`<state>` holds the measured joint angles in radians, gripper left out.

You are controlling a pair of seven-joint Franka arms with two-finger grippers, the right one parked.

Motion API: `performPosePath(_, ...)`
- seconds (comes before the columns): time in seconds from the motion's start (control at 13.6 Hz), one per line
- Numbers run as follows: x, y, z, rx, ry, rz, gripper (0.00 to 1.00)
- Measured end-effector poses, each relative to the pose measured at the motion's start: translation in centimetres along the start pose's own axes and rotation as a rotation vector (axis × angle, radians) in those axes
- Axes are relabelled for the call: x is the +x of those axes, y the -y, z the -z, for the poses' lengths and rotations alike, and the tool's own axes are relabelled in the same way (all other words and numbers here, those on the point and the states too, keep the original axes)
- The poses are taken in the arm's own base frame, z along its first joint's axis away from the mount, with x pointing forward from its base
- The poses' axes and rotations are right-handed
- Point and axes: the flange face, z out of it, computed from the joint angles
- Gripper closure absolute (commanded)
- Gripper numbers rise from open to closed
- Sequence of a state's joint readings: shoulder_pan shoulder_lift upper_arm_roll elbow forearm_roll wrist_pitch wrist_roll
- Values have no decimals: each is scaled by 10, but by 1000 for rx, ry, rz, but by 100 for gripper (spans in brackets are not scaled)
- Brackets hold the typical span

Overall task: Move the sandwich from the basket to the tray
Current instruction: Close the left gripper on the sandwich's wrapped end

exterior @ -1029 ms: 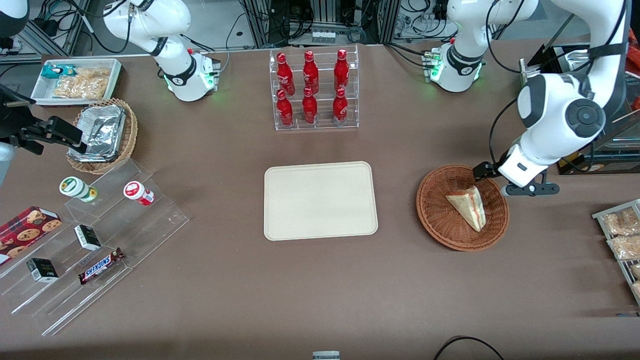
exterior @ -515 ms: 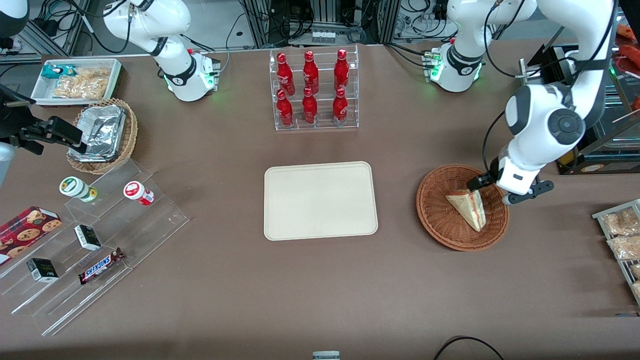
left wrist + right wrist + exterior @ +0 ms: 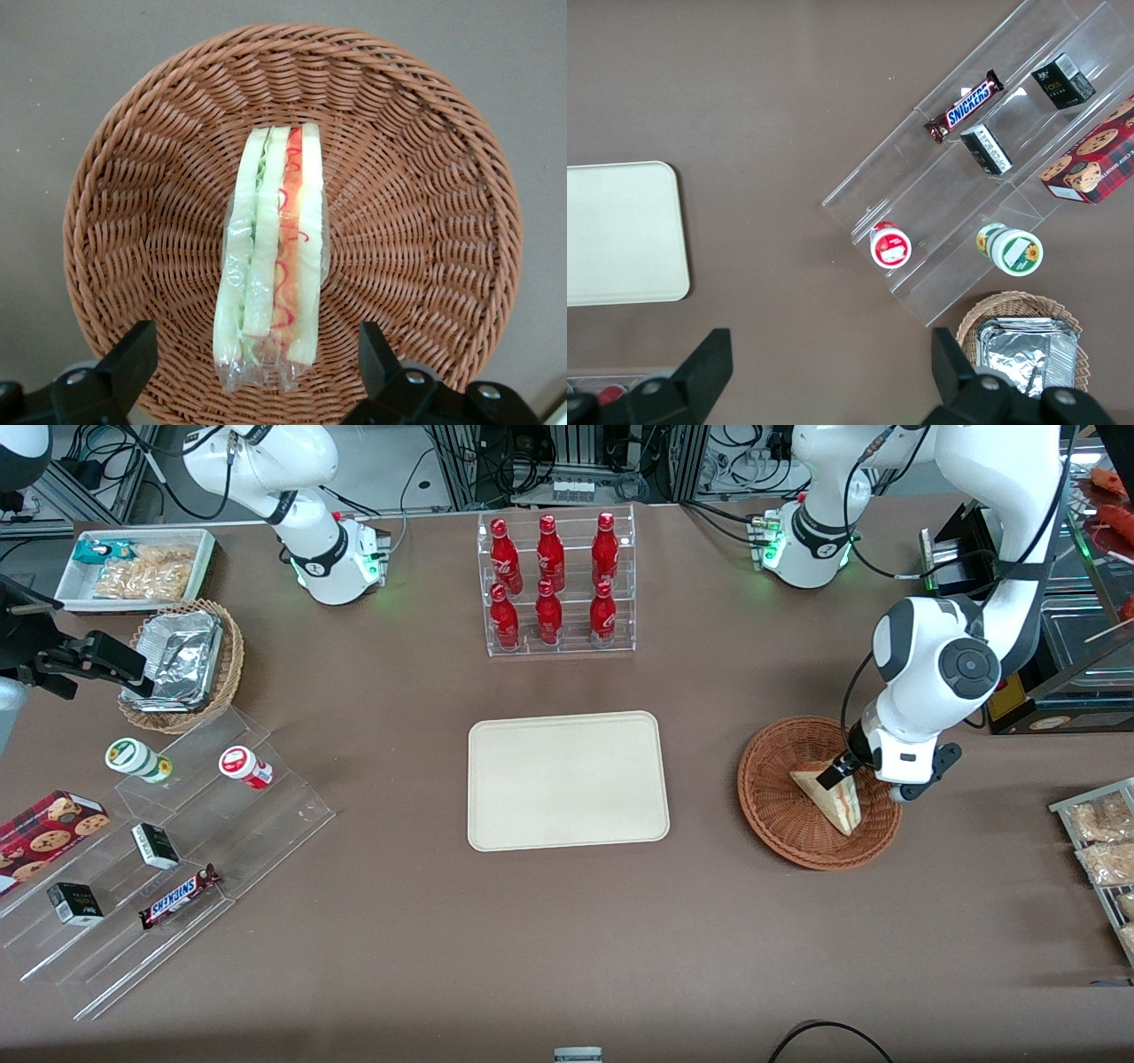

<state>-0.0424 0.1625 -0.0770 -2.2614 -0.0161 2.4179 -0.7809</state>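
**Front view: gripper low over the sandwich in the basket**

Front view shows the reddish-brown basket (image 3: 819, 793) standing toward the working arm's end of the table (image 3: 567, 921), well apart from the cream tray (image 3: 567, 779), with bare brown tabletop between the two. The tray's surface is bare from rim to rim. A clear rack of red bottles (image 3: 554, 584) stands farther from the front camera than the tray, apart from it. A tiered clear display stand (image 3: 159, 850) with snacks lies toward the parked arm's end, also well apart from the tray.

The sandwich (image 3: 273, 257) lies in the middle of the basket, wrapped in clear film, its cut edge with green, pink and red layers turned up toward the wrist camera. Woven basket floor shows on both long sides of it, and the basket rim runs unbroken around it.

The gripper (image 3: 849, 778) hangs just above the sandwich, inside the basket's outline. Its fingers (image 3: 131, 354) are spread wide, one on each side of the sandwich with clear room between each tip and the wrapper. They hold nothing and touch nothing.
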Motion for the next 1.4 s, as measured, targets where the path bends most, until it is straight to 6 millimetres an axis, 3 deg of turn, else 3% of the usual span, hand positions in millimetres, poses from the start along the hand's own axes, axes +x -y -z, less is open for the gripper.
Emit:
performPosePath(0.44, 0, 1, -29, 20, 25, 12, 1)
performPosePath(0.51, 0, 1, -32, 23, 29, 13, 12)
performPosePath(0.59, 0, 1, -34, 26, 32, 13, 48)
performPosePath(0.66, 0, 1, -35, 27, 33, 15, 75)
performPosePath(0.74, 1, 0, -36, 26, 33, 21, 87)
performPosePath(0.81, 2, -1, -35, 25, 32, 29, 92)
performPosePath(1.1, 10, -9, -24, 23, 31, 32, 93)
performPosePath(1.25, 14, -21, -1, 74, 83, 4, 93)
performPosePath(1.4, 10, -43, 35, 127, 139, -75, 93)
